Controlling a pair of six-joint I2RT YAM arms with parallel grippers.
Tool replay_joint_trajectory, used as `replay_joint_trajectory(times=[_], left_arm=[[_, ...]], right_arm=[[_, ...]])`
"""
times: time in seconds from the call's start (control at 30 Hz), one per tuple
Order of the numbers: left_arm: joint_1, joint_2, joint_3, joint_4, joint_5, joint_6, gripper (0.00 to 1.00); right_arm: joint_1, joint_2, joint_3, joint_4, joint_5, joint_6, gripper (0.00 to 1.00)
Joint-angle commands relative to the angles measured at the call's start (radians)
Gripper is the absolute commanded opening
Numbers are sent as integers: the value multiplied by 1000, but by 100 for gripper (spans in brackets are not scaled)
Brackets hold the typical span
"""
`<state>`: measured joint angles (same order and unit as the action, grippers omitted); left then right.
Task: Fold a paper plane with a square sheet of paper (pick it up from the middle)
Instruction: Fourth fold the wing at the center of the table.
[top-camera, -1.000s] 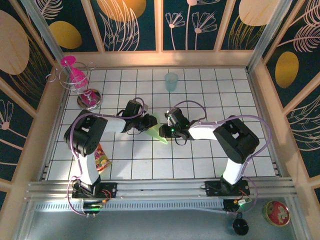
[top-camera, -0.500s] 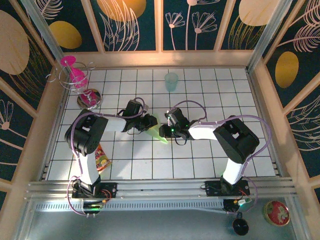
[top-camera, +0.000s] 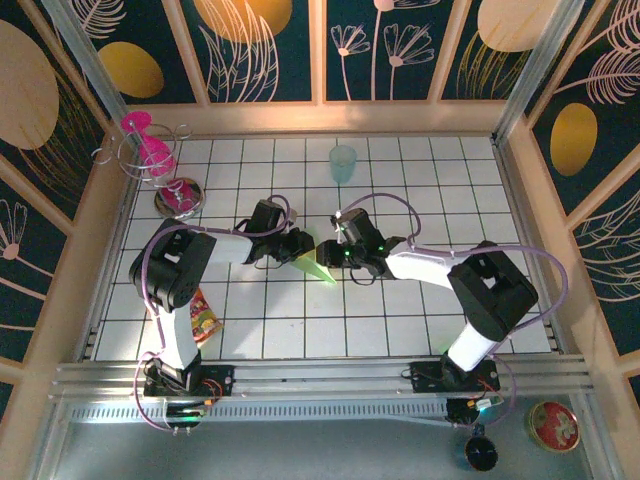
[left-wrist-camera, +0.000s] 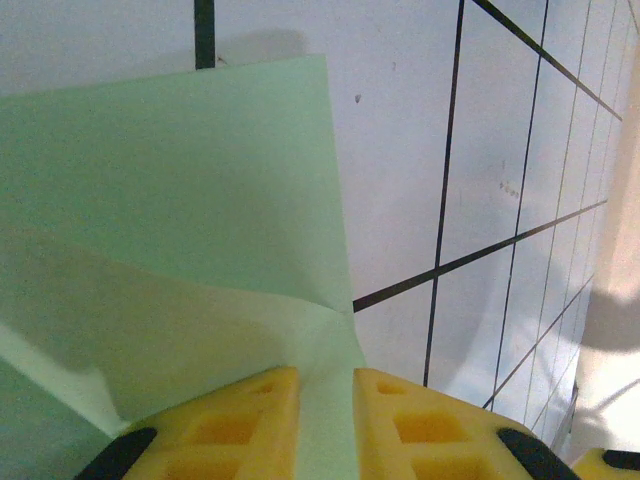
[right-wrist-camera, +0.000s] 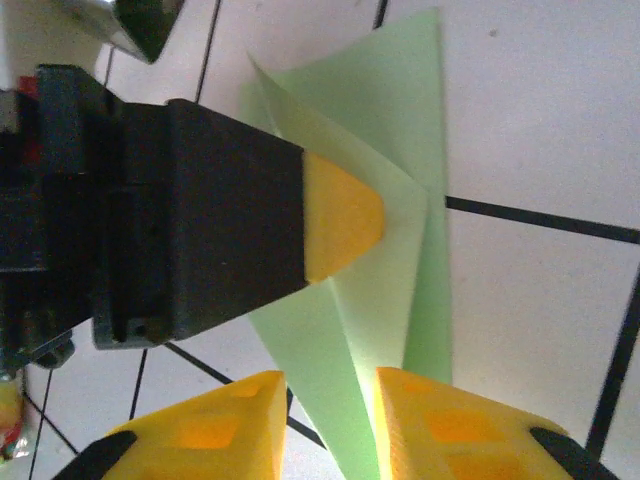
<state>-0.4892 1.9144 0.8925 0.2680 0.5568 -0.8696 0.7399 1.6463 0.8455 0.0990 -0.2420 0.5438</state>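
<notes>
1. Table (top-camera: 420, 320): white tiles with dark grid lines, carrying every item below and lying under both tools.

2. Right arm (top-camera: 480, 290) and left arm (top-camera: 175, 275): black and white, each reaching in so that the two tools meet tip to tip near the middle of the table.

3. Left tool (left-wrist-camera: 327, 385): yellow fingers a little apart over the paper plane, with no fold pinched between them. In the right wrist view its yellow tip lies over the paper, just ahead of the right tool.

4. Right tool (right-wrist-camera: 330, 400): fingers spread a little, one on either side of the paper's narrow end. Bare tile shows between one finger and the paper, so nothing is clamped.

5. Paper plane (top-camera: 318, 268): light green, partly folded, with overlapping creased layers. It sits between the two tools and tapers to a point on the near side of the right tool.

6. Wire rack with a pink glass (top-camera: 150, 150): well beyond the left tool, to its left.

7. Pale teal cup (top-camera: 343, 163): upright, well beyond both tools.

8. Snack packet (top-camera: 204, 318): flat on the table, nearer than the left tool and to its left.
</notes>
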Motion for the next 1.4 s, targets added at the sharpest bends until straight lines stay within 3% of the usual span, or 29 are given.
replay_joint_trajectory(times=[0.0,0.13,0.33,1.37], left_arm=[[7,36,-17,-77,-48,26,21],[6,35,-15,-78,-51,24,20],[7,34,-13,-88,-57,23,19],[6,60,14,-194,-140,36,17]], right_arm=[[-10,31,24,58,-116,-8,20],[-21,79,30,76,-156,-11,9],[-27,126,37,80,-178,-18,4],[-31,199,57,-58,-122,-69,3]])
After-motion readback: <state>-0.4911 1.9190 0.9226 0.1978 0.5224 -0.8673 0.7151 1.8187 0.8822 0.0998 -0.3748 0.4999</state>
